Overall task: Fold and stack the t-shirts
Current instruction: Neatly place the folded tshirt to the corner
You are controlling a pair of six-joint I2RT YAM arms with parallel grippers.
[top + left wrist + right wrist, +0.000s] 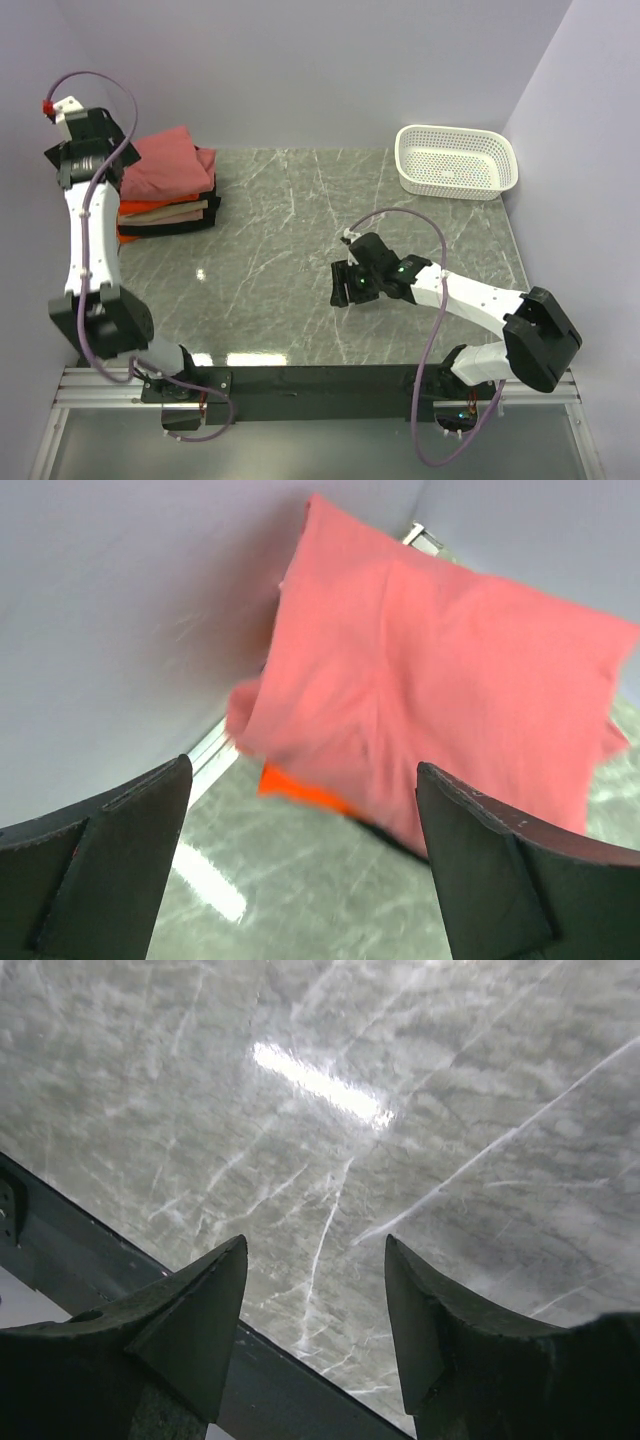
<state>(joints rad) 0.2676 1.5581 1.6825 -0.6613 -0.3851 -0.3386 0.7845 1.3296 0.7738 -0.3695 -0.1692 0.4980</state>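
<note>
Left gripper [302,775]: your left jaws stand spread wide with nothing between them, raised above the pile at the far left corner; in the wrist view you look down on salmon cloth that touches neither finger
Right gripper [315,1250]: your right jaws are parted and empty, hanging low over bare marble to the right of the table's middle, not far from the front rail
Salmon t-shirt [168,160]: folded but somewhat rumpled, lying on top of the pile, with one corner hanging over the orange edge below it
Orange t-shirt [148,208]: folded, directly under the salmon one; you see only its edge
Beige t-shirt [190,210]: a thin folded strip just under the orange
Black t-shirt [165,228]: near the bottom of the pile, with orange cloth showing beneath it
Pile position: far left of the table, close against the left wall
Basket [455,185]: white and perforated, in the far right corner, well apart from the shirts and from both of your grippers
</note>
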